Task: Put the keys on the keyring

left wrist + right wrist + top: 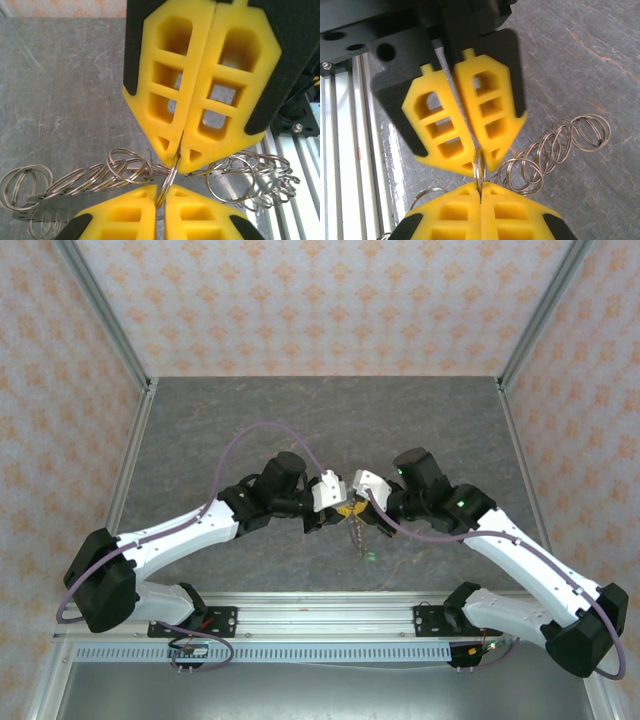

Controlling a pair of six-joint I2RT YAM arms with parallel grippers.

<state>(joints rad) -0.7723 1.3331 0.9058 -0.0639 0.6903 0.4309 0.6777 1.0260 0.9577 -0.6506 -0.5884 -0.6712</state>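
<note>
Table (200, 430): grey, stone-patterned. Left arm (180, 530) and right arm (520, 545) meet tip to tip over its near middle. Left gripper (161, 192) and right gripper (481, 189) are both pressed together, pinching one ring of the keyring (122, 164), whose linked steel rings trail either side. Green glow (370, 556) is at its end. Keys cannot be made out.

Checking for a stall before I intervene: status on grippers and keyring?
Left gripper and right gripper both shut on one split ring, fingers tip to tip. Chain of split rings trails both sides. No key made out. No obstruction seen.
</note>
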